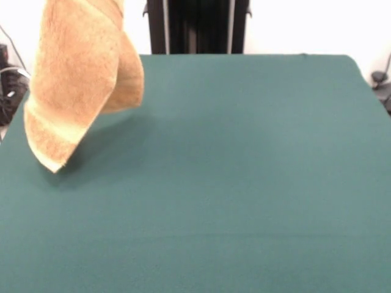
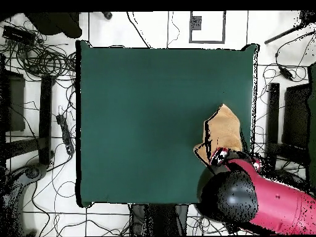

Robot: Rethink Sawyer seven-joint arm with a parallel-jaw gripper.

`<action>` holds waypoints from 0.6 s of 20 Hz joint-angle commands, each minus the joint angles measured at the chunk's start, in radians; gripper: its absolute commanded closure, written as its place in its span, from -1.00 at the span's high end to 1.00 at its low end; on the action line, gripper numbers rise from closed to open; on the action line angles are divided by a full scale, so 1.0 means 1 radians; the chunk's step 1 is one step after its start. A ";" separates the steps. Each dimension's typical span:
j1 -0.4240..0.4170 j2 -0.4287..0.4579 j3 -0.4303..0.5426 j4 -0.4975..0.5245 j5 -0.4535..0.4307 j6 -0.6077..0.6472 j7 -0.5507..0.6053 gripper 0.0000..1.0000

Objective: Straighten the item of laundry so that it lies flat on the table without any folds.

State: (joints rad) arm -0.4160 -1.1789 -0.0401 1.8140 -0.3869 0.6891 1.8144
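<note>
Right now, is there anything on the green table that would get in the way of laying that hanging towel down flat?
Nothing visible. The towel hangs folded above the table, near one edge, and the green cloth below and beside it shows no other objects in either view.

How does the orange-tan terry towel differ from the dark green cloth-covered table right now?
The orange-tan terry towel hangs folded and draped in the air at one side, while the dark green cloth-covered table lies flat and smooth. The towel is fuzzy with a paler band near its lower end; the table's cover is plain and even. The towel is small; the table is far larger. Both are fabric surfaces. The red arm reaches over the towel's spot in the overhead view.
</note>
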 commanded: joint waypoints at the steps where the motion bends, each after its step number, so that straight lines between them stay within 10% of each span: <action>1: -0.010 0.123 0.153 0.111 0.023 -0.062 -0.085 -1.00; 12: -0.002 0.169 0.169 0.101 0.078 -0.109 0.021 -1.00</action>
State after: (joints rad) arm -0.4280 -1.0536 0.0053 1.8137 -0.3653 0.6477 1.8144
